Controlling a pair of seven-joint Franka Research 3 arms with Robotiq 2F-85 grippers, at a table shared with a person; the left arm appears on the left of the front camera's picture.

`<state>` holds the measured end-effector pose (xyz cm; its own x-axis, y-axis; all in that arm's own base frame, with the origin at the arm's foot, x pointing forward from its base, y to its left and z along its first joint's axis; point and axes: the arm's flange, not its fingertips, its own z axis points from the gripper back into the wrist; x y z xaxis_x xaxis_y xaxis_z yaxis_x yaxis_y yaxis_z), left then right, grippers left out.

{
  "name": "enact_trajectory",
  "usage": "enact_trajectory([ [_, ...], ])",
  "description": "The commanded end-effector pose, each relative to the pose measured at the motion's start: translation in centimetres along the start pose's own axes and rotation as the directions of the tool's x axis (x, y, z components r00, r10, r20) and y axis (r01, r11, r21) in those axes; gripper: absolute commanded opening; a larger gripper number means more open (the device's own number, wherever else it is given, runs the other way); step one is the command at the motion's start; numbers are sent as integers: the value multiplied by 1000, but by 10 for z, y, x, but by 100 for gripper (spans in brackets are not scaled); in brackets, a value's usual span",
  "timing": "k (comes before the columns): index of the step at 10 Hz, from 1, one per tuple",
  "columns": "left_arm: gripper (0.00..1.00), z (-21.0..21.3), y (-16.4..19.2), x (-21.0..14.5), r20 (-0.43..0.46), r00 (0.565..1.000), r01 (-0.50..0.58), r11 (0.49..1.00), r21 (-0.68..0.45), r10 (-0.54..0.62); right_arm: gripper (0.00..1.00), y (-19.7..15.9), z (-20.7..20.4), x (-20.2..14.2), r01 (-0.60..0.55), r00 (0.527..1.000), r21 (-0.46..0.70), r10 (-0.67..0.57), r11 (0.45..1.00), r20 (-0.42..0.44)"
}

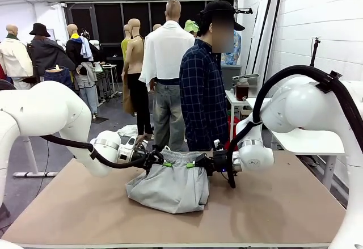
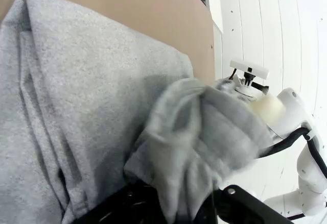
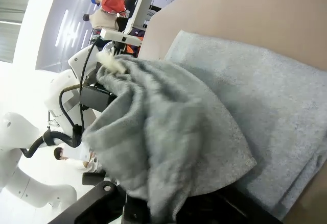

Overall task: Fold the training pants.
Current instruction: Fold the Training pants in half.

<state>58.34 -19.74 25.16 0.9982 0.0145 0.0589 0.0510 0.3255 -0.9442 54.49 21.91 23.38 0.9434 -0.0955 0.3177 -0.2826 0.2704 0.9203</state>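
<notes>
Both grippers pinch the waistband of the training pants (image 1: 168, 184) and hold it low over the table (image 1: 272, 209).

Left gripper (image 1: 161, 163) has the waistband's left end and right gripper (image 1: 195, 163) its right end, each still around a bunch of grey cloth. Below the waistband the pants lie doubled in a thick pad on the table, near its middle. Judging by this, the grippers are starting to open to let go of the slack waistband, with the pants already laid down.
</notes>
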Motion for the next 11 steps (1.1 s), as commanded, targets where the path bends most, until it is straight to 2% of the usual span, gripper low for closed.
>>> enact_trajectory([
  [1,59,10,0,7,12,1000,-27,999,19,27,60,-2,5,7,33,998,-26,-32,999,51],
  [3,99,17,-2,7,34,999,-15,1000,9,14,100,1,10,8,33,998,-34,-31,999,61],
  [11,100,69,-7,-15,136,991,-17,999,43,11,100,27,70,18,8,999,-219,3,976,50],
])
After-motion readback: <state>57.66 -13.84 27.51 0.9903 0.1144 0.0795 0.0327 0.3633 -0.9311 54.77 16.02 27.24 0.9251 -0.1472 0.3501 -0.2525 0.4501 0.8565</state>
